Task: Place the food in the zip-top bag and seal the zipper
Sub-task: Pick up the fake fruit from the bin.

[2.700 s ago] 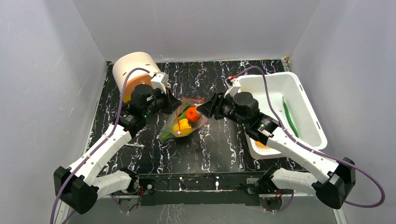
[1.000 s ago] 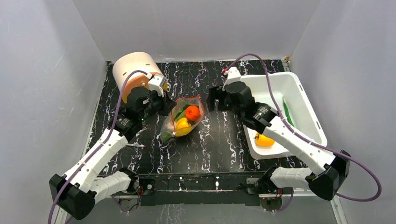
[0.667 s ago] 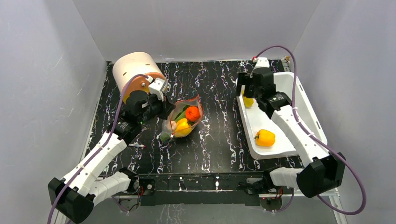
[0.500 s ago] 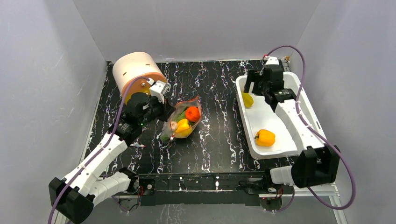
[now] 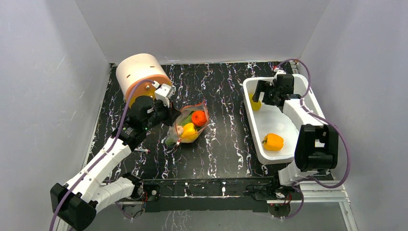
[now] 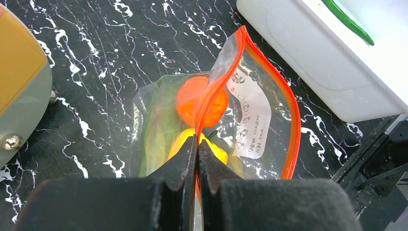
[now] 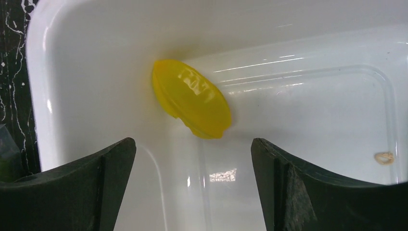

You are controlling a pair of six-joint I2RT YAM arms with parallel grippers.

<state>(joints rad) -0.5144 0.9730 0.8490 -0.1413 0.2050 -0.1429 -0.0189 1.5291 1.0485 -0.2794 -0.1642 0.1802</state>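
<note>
Bag [image 5: 190,126] lies mid-table [image 5: 226,144], long axis near-left to far-right. Mouth w/ red zipper [image 6: 211,91] gapes toward the white tub [image 5: 308,103]. Inside: tomato [image 5: 199,118], yellow pepper [image 5: 188,131], green leaf [image 6: 159,120]. Left gripper [image 6: 197,159] is clenched on the zipper edge. Right gripper [image 7: 192,144] is spread wide, empty, over the lemon piece [image 7: 192,98] in the tub. Second pepper [image 5: 273,141] & green pod [image 6: 349,21] are also in the tub. Round drum [image 5: 139,72] sits behind the left arm.

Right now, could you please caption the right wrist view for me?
Open right tool poised over the yellow lemon piece in the white tub.
</note>
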